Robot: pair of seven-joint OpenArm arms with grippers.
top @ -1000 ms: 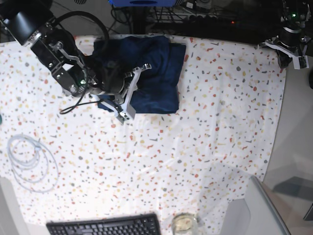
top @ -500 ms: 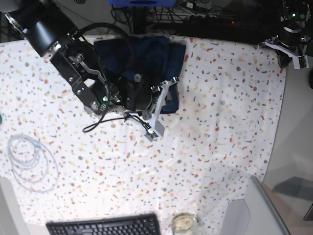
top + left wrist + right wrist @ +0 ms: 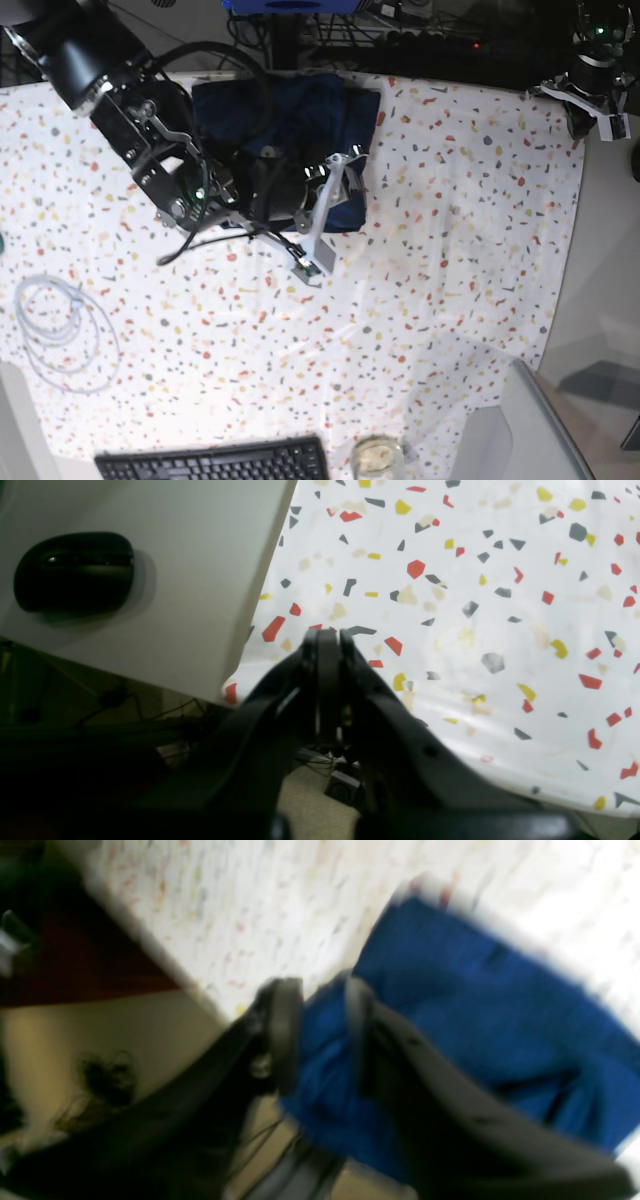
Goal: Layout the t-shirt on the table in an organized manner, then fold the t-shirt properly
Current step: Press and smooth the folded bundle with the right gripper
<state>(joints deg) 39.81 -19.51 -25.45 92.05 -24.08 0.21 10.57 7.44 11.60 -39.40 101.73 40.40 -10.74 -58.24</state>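
Observation:
The dark navy t-shirt point(image 3: 300, 120) lies bunched in a rough rectangle at the far middle of the speckled table point(image 3: 450, 250). My right gripper point(image 3: 325, 215) hovers over the shirt's near right corner. In the blurred right wrist view its fingers point(image 3: 285, 1035) stand apart, open, with blue t-shirt point(image 3: 475, 1015) fabric showing in the gap and beyond the right gripper point(image 3: 322, 1030). My left gripper point(image 3: 598, 110) sits at the table's far right corner, away from the shirt. In the left wrist view the left gripper point(image 3: 327, 640) is shut on nothing, above the cloth's edge point(image 3: 475, 605).
A coiled white cable point(image 3: 60, 320) lies at the left. A black keyboard point(image 3: 215, 462) and a glass jar point(image 3: 377, 455) sit at the near edge. A black mouse point(image 3: 75, 572) rests on the plain grey surface beside the cloth. Dark equipment lines the far side.
My right arm has swung to the right along the shirt's near edge, and its fingers have spread apart. The left arm has not moved.

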